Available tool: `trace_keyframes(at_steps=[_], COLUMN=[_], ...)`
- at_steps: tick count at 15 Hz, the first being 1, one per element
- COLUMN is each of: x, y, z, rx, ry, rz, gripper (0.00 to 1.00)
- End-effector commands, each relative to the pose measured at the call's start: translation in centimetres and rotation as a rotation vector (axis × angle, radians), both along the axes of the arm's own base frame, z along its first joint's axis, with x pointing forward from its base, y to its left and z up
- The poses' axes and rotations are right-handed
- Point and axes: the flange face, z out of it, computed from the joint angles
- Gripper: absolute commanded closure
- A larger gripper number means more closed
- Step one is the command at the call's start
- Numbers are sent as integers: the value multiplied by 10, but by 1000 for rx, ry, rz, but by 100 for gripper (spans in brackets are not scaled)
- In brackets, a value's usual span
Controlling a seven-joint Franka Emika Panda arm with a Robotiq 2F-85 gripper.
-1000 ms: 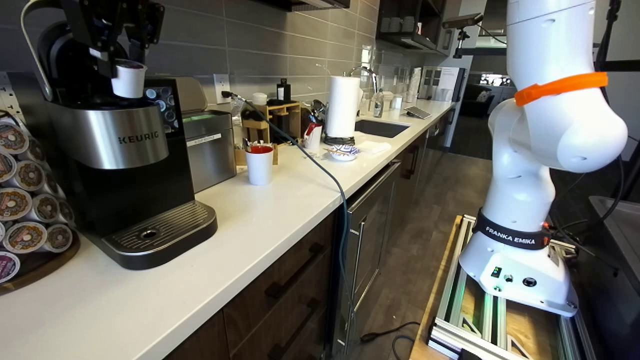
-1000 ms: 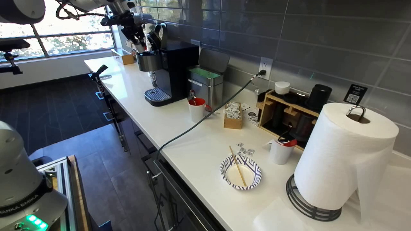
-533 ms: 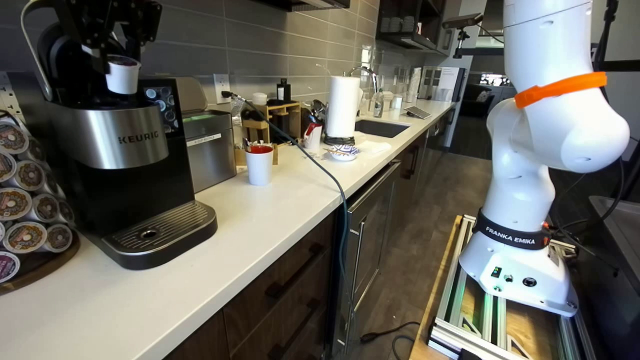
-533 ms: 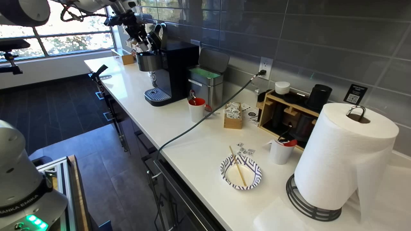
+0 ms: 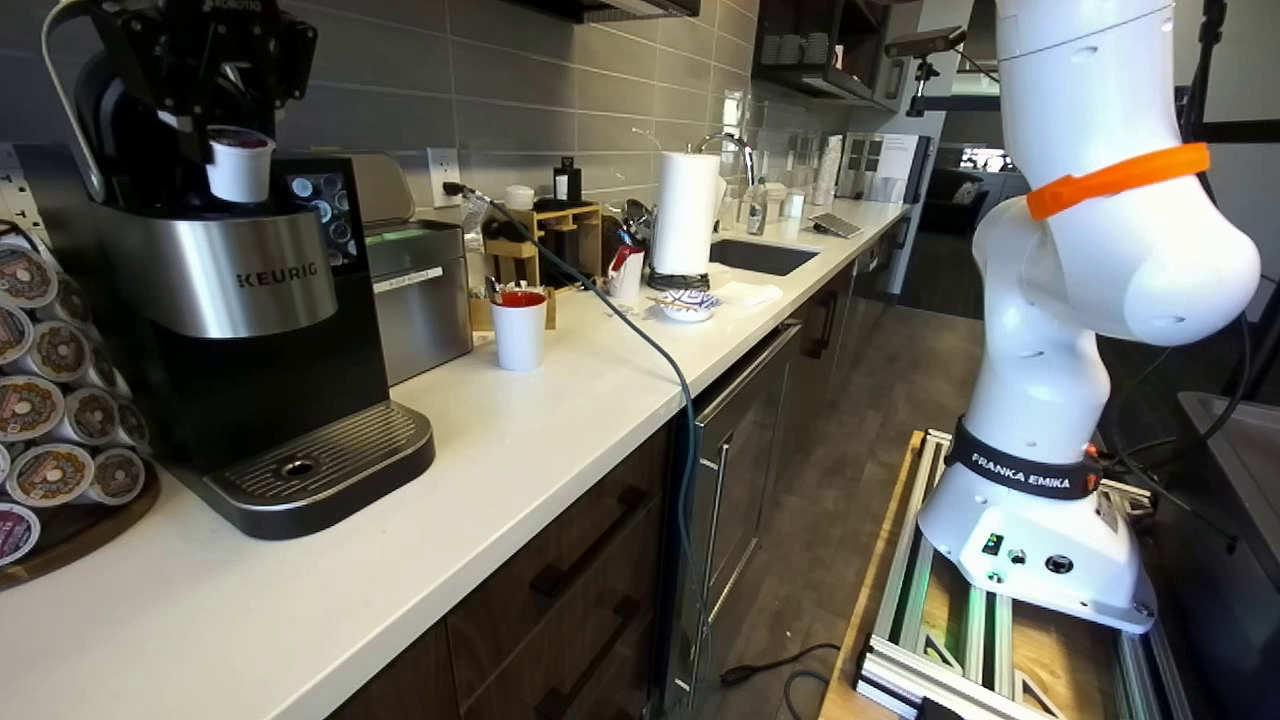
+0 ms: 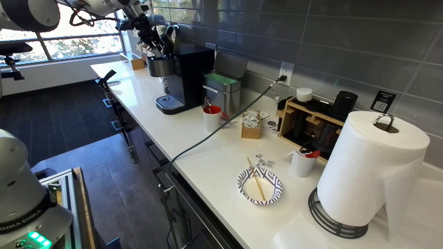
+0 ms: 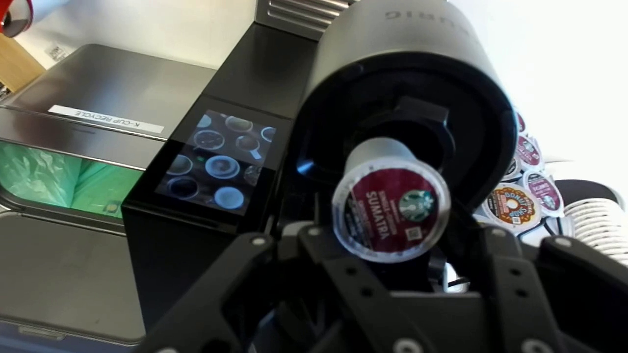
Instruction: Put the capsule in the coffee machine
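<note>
The capsule (image 7: 391, 212) is a small white cup with a dark red "Sumatra" lid, facing up. It is between the fingers of my gripper (image 7: 392, 235), which is shut on it. In the wrist view the capsule's lower end overlaps the round dark pod opening (image 7: 417, 132) of the coffee machine. In an exterior view the capsule (image 5: 240, 168) is just above the rim of the black and silver coffee machine (image 5: 250, 275), slightly tilted. The capsule (image 6: 157, 53) also shows at the machine's top (image 6: 161, 65) in an exterior view. The machine's lid is raised. The capsule's bottom is hidden.
The machine's raised handle (image 5: 68, 110) stands close beside my gripper. A metal K-cup recycle bin (image 5: 425, 290) with its lid up is next to the machine. A rack of capsules (image 5: 55, 400) stands on the other side. A white cup (image 5: 520, 332) is on the counter.
My gripper, with the capsule in it, has moved only slightly and is still over the coffee machine. The capsule is still close to the machine's rim.
</note>
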Motion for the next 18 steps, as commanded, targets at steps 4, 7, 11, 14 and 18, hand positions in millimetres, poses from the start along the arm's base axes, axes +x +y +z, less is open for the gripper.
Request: trace_keyframes(at_steps=[4,7,11,14,18], x=[3,4,4,6,7], y=[7,9,11,13,15], z=[-5,-8,-11,-13,-14], rx=[-15,-11,-11,-4,7], ry=[24,46,56,61,71], rz=[-23,-16,-15,-8,-11], gripper=[71,71,71,71,14])
